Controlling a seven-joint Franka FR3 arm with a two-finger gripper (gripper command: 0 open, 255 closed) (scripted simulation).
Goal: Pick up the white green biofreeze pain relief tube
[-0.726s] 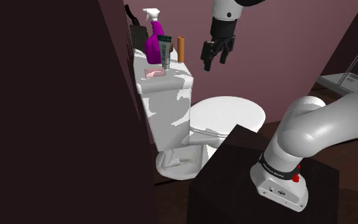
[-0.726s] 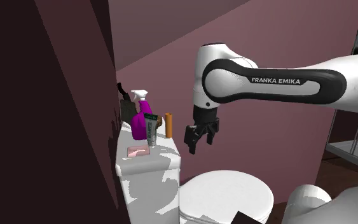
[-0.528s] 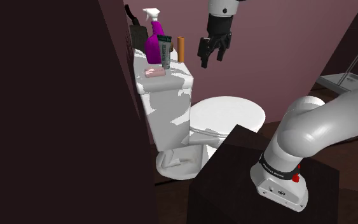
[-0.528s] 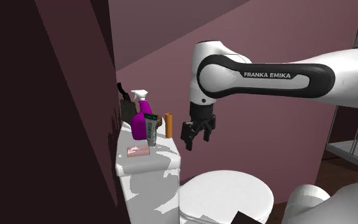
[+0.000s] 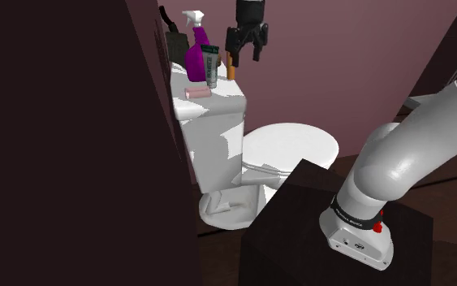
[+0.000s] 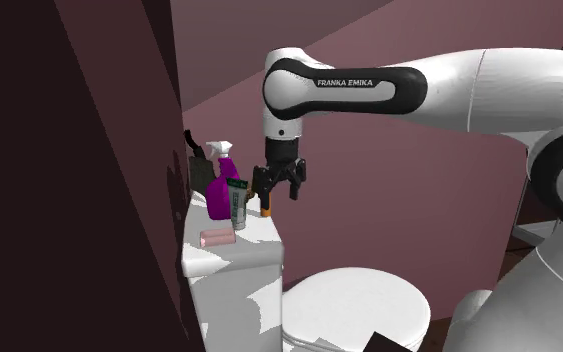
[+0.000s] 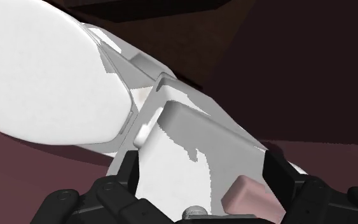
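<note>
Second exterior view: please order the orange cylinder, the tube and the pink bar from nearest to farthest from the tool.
1. Orange cylinder, right beside the tool.
2. Tube, further to the view's left.
3. Pink bar, lower left of the tube.

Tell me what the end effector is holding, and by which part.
Nothing. The end effector hangs open over the toilet tank, apart from the white-and-green tube.

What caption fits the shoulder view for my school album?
Open black pincer hovers above the toilet tank, near the grey-green tube.
</note>
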